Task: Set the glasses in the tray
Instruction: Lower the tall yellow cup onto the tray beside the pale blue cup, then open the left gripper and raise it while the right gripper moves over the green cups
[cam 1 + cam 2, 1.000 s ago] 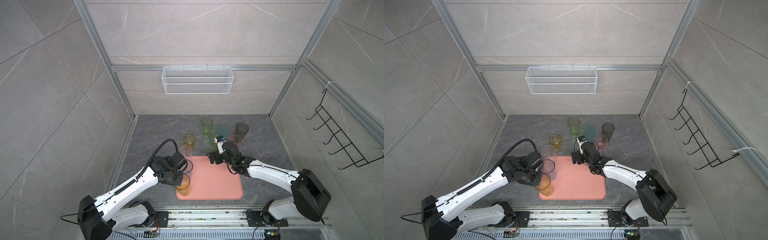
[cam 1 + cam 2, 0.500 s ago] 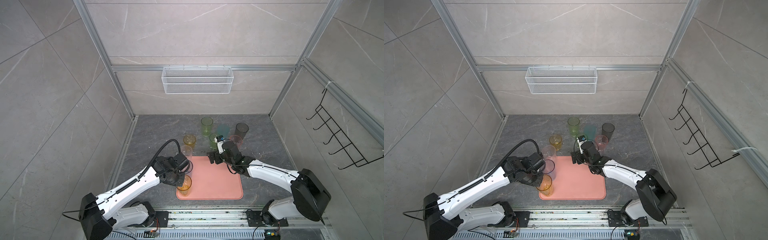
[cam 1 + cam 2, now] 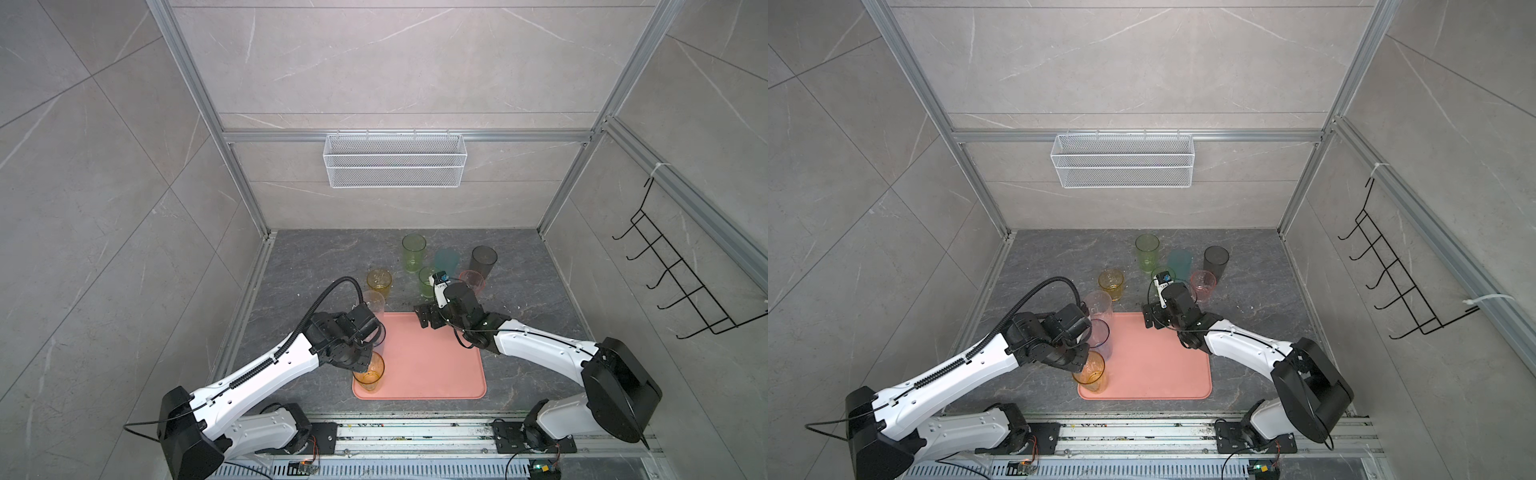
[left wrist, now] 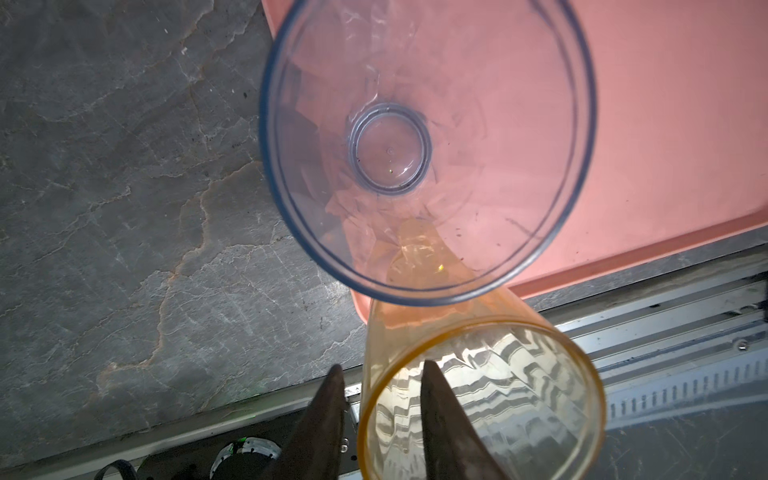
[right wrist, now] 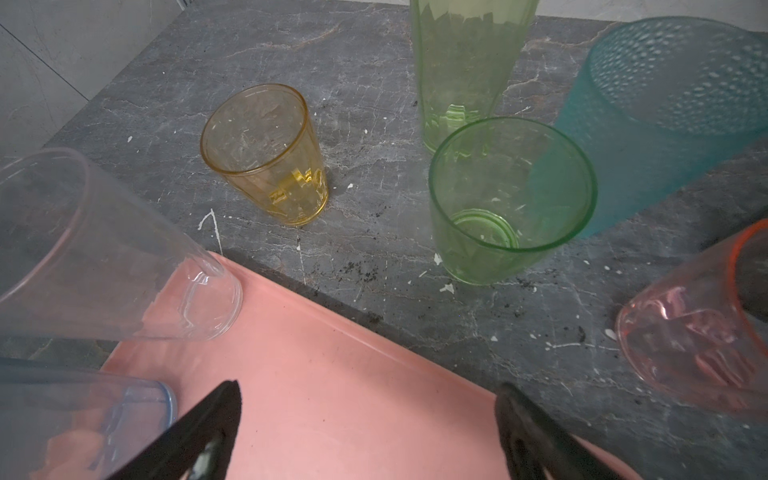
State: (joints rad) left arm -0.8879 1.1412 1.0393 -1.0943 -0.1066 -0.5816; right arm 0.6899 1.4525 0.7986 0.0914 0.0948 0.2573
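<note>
Grey marbled tiles wall in a dark stone worktop (image 3: pixel 316 266), and the count is coming along. The tall amber ribbed plastic tumbler (image 3: pixel 368 372) stands in the flat salmon-pink plastic tray (image 3: pixel 436 365), right under the left hand (image 4: pixel 382 365). Its fingers (image 4: pixel 328 415) straddle the rim, one inside and one outside, with a gap showing, so it looks loosened rather than pinching. Just ahead of that hand the tall blue-tinted clear tumbler (image 4: pixel 390 153) is on the tray too, and beyond it a tall colourless tumbler (image 3: pixel 1097 305) sits at the tray's corner. The right hand (image 5: pixel 365 432) hovers over the tray's edge, spread wide and empty. Six glasses wait in front of it on the bare worktop:

- the short green tumbler (image 5: pixel 511 199), nearest
- the short amber tumbler (image 5: pixel 266 158), off to one side
- the tall green tumbler (image 3: pixel 413 251)
- the teal dimpled tumbler (image 3: pixel 446 261)
- the pink tumbler (image 3: pixel 471 282)
- the smoky black tumbler (image 3: pixel 483 258), farthest

My call is two in for certain, perhaps three, and six to go. I cannot tell whether the colourless tumbler's base sits wholly inside the rim. In both top views the left arm covers its own hand and, in the left one, much of the blue-tinted glass. The pink tumbler is cut off in the right wrist view.
</note>
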